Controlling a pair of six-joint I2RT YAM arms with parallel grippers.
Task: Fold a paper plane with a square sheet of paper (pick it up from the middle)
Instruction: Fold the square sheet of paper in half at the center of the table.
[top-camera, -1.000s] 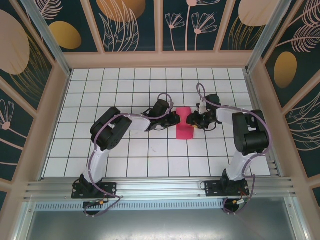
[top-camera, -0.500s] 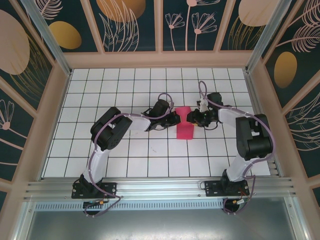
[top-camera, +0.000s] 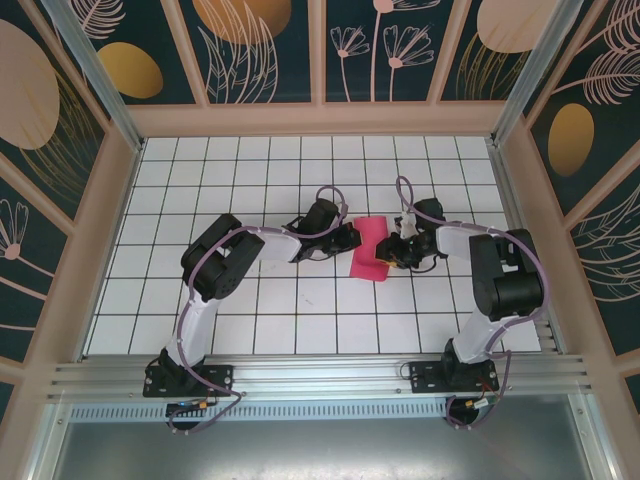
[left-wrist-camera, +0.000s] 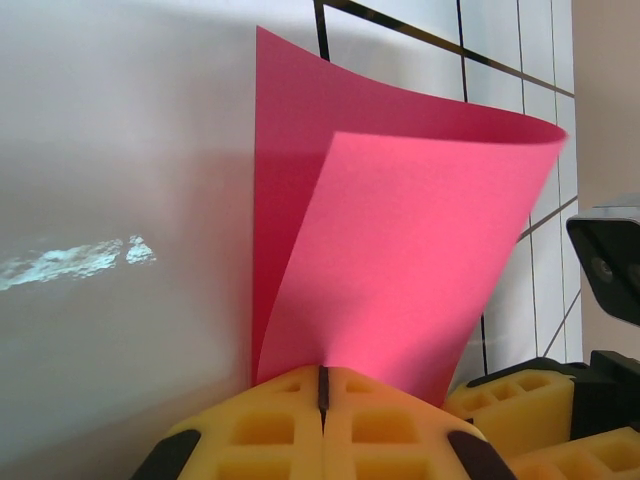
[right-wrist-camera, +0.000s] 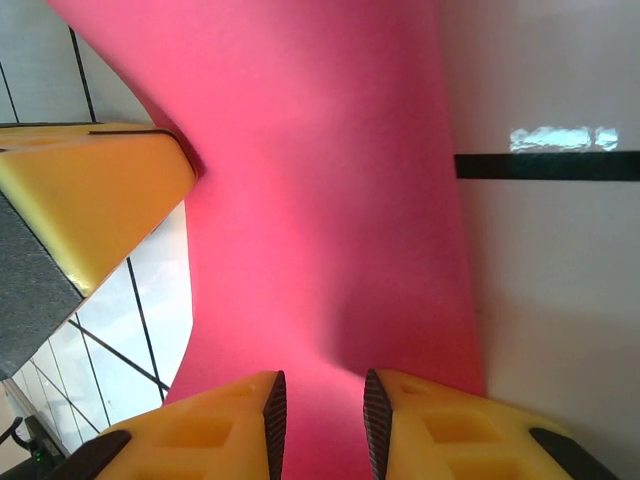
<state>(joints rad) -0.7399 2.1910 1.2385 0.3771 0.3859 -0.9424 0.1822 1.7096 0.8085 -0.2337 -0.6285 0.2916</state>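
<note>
From above, the paper (top-camera: 368, 246) stands curled at mid-table (top-camera: 300, 315). At its 9 o'clock the left gripper (top-camera: 349, 238) is pinched tight on one edge. At 3 o'clock the right gripper (top-camera: 389, 250) has its jaws a little apart around the other edge. The left arm (top-camera: 225, 260) and right arm (top-camera: 500, 272) fill that 9-to-3 line, barring any sideways approach. Toward 12 o'clock bare tiles run to the far wall (top-camera: 320, 118). Toward 6 o'clock open tiles lie between the arms. Side walls (top-camera: 100, 230) close the table at 9 and 3 o'clock.

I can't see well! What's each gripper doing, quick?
Left gripper: shut on the square sheet of paper.
Right gripper: open, paper between its fingers.
</note>
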